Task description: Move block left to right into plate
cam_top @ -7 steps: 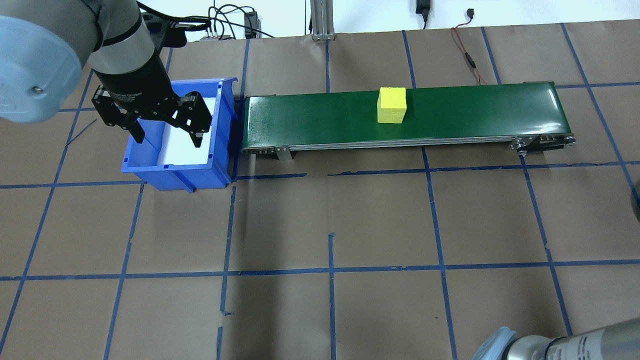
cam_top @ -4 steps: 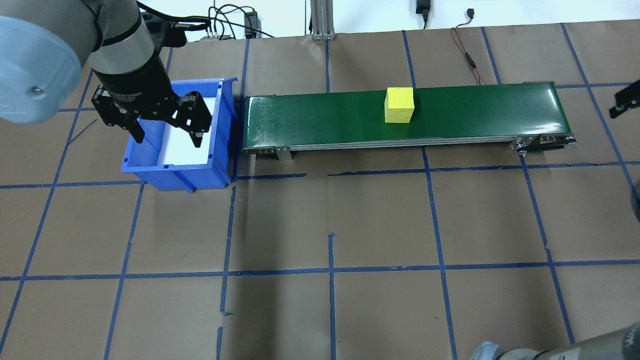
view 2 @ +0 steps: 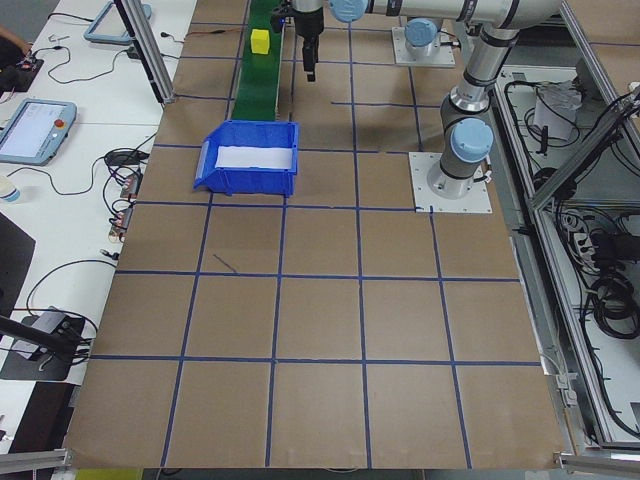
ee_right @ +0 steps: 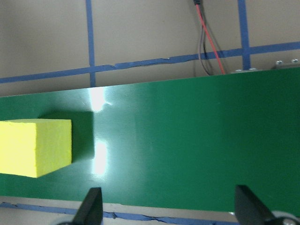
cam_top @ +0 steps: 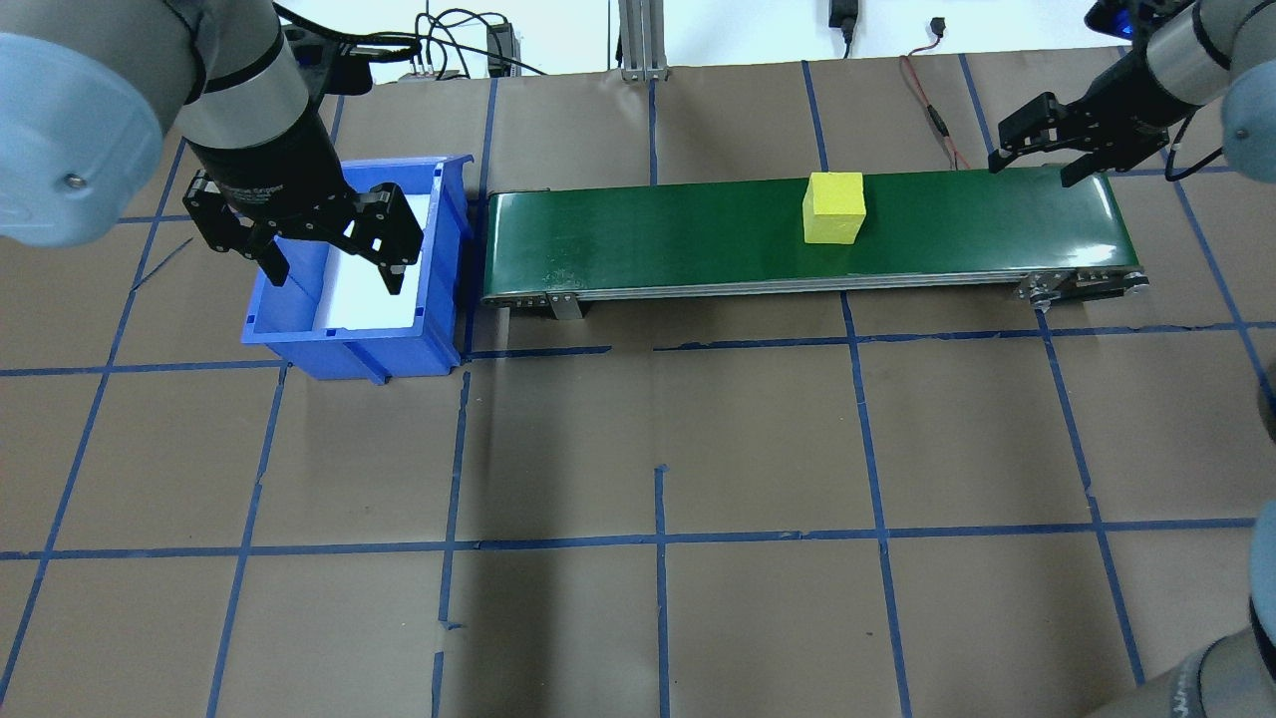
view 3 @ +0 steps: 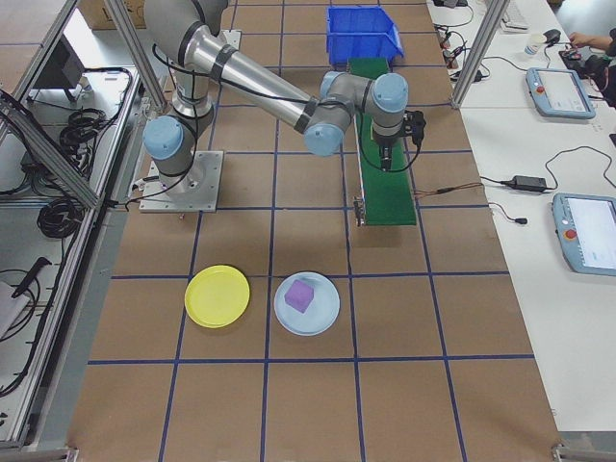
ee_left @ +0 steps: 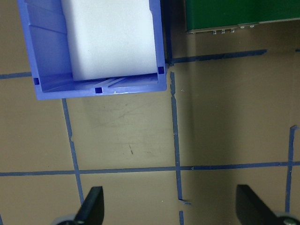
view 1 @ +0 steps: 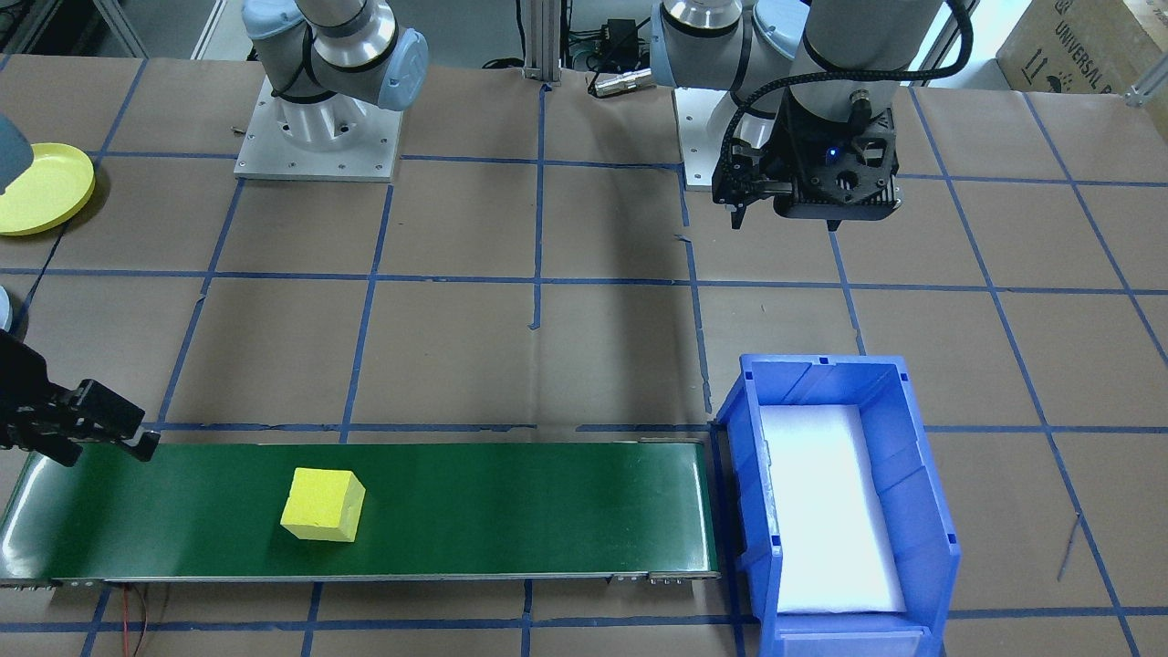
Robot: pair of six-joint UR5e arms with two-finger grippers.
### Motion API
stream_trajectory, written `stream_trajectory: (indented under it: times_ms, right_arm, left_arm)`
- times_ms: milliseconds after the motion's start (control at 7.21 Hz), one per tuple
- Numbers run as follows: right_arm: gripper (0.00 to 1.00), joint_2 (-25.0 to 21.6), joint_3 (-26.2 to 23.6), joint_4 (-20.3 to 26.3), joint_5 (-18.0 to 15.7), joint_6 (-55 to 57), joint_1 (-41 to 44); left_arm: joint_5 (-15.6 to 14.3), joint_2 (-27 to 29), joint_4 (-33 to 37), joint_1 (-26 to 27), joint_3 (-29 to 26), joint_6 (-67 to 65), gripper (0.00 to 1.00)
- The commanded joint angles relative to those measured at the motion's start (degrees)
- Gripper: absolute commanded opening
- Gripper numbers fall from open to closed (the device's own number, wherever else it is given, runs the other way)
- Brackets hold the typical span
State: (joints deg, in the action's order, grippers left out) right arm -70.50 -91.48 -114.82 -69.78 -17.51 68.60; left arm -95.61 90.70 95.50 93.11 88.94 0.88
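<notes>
hovering open right hand (cam_top: 1042,158) over belt (cam_top: 698,234), block (cam_top: 834,208) nearby

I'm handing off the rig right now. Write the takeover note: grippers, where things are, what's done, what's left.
Left gripper: open, empty, hanging over the table beside the blue bin.
Right gripper: open, empty, above the right end of the green conveyor.
Yellow block: on the belt, right of its middle, short of the right gripper.
Yellow plate: empty, on the table beside a light blue plate holding a purple block.
Done: block is on the belt.
Left: right gripper grasps it and places it in the yellow plate.
</notes>
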Motion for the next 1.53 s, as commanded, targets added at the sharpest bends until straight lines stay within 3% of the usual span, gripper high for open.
stream_trajectory:
  times_ms: [0, 416, 1110, 1388]
  right_arm:
    - [1.0, 3.42, -0.11, -3.8, 3.07, 1.69, 2.32]
    - [1.0, 5.11, -1.33, -7.61, -0.69, 4.58, 6.02]
    - [1.0, 4.93, -1.69, -8.22, -0.18, 9.08, 6.9]
    - [1.0, 6.07, -1.51, -8.49, -2.1, 8.99, 6.9]
  left_arm:
    - [0.07, 0.0, 0.03, 0.06, 0.09, 0.0, 1.0]
    - [0.07, 0.09, 0.03, 0.06, 0.0, 0.0, 1.0]
    - [0.16, 0.09, 0.03, 0.15, 0.09, -0.26, 1.0]
    - [0.16, 0.09, 0.03, 0.15, 0.09, -0.35, 1.0]
